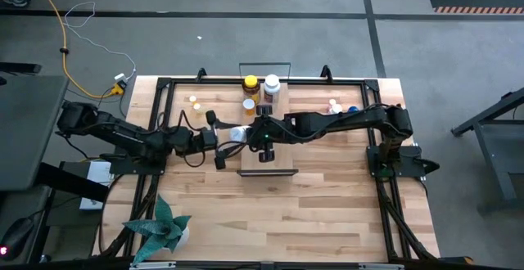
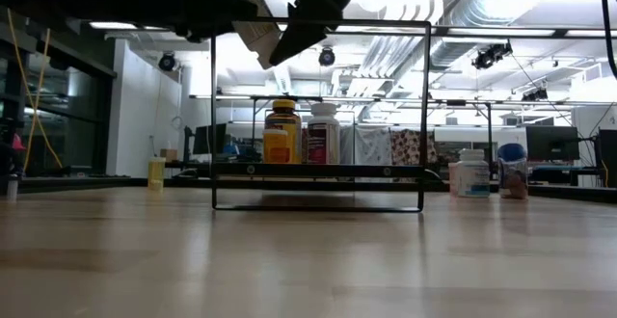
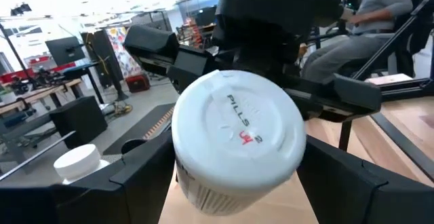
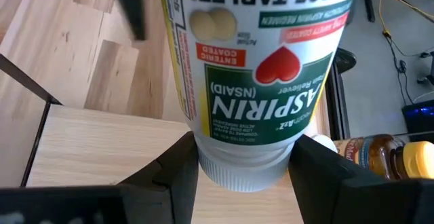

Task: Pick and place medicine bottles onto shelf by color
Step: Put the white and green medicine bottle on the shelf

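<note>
A white aspirin bottle (image 1: 239, 132) (image 2: 255, 29) with a green and red label (image 4: 258, 81) is held in the air between both grippers, above the shelf (image 2: 318, 171). My left gripper (image 1: 228, 137) (image 3: 237, 159) comes from the table's left, and the bottle's white base (image 3: 237, 129) faces its camera. My right gripper (image 1: 260, 131) (image 4: 244, 163) reaches in from the right. On the shelf stand an amber yellow-capped bottle (image 1: 250, 83), a small orange one (image 1: 249, 105) and a white one (image 1: 272, 86). My left gripper has its two fingers (image 3: 146, 176) on either side of the bottle just behind the smooth base edge (image 3: 217, 197); the base hides the contact itself. It comes roughly level from the table's left. The bottle is lifted clear and tilted. My right gripper pinches the bottle's narrow white end (image 4: 244, 166) between its two fingers (image 4: 180, 173), slanting down from the right. The labelled body (image 4: 264, 54) reaches away beyond the fingertips, clear of the table.
Two tiny bottles (image 1: 195, 102) stand on the table left of the shelf. A white bottle (image 1: 334, 106) (image 2: 471, 173) and a blue-capped one (image 1: 353, 110) (image 2: 513, 171) stand to its right. A potted plant (image 1: 164, 229) sits at the near left corner. Bare wood lies near the shelf's near end (image 1: 266, 172).
</note>
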